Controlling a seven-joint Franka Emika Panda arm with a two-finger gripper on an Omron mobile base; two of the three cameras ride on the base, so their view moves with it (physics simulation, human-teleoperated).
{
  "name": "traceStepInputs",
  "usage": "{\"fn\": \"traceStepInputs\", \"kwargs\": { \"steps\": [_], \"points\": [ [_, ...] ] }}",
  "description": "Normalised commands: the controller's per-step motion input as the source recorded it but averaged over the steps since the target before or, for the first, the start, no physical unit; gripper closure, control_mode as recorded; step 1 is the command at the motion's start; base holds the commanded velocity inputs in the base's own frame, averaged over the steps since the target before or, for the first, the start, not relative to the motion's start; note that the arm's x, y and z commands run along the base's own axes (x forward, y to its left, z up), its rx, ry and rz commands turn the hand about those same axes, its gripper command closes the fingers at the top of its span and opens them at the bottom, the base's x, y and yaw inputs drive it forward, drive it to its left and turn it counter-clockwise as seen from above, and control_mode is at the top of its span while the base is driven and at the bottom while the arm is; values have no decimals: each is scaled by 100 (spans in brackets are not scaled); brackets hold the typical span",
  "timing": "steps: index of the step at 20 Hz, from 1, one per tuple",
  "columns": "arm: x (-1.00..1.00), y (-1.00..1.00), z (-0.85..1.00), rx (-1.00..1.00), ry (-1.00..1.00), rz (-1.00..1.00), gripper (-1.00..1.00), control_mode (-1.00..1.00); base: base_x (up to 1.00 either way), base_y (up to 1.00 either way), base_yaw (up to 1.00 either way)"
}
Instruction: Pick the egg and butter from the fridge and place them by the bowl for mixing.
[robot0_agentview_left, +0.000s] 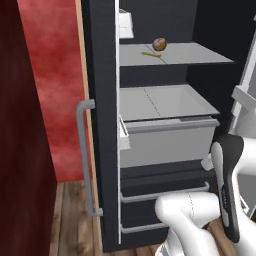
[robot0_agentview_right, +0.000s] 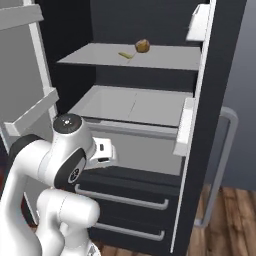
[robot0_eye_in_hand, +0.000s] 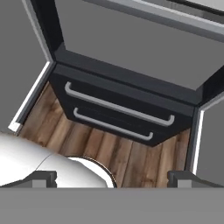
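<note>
I am looking into the open fridge (robot0_agentview_left: 107, 125), a tall black box with grey shelves. Its long grey door handle (robot0_agentview_left: 86, 155) hangs on the door at the left in the left base view. Inside, a big grey drawer (robot0_agentview_left: 167, 140) is pulled out a bit, and two flat drawers with bar pulls (robot0_eye_in_hand: 118, 107) sit under it near the wood floor (robot0_eye_in_hand: 87, 144).

My white arm (robot0_agentview_right: 55, 165) is bent low in front of the big drawer. In the hand view the jaws (robot0_eye_in_hand: 112, 177) point down at the floor and the two low drawers. The two dark tips stand far apart, as wide as they go, and there is nothing between them.

The egg (robot0_agentview_left: 159, 44) sits on the top shelf (robot0_agentview_left: 200, 55), toward the back. It is a small round lump. The butter (robot0_agentview_left: 150, 54) is a thin yellow stick lying on the same shelf, just beside the egg and a little in front of it. I cannot tell if they touch. Both are high up and well apart from the jaws, which are down low by the drawers.
</note>
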Motion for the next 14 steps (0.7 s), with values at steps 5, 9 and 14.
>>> {"fn": "traceStepInputs", "kwargs": {
  "steps": [5,9,14],
  "points": [
    [0,0,0,0,0,0,-100,100,72,3,-9],
    [0,0,0,0,0,0,-100,100,46,0,-5],
    [0,0,0,0,0,0,-100,100,23,0,-3]
  ]
}}
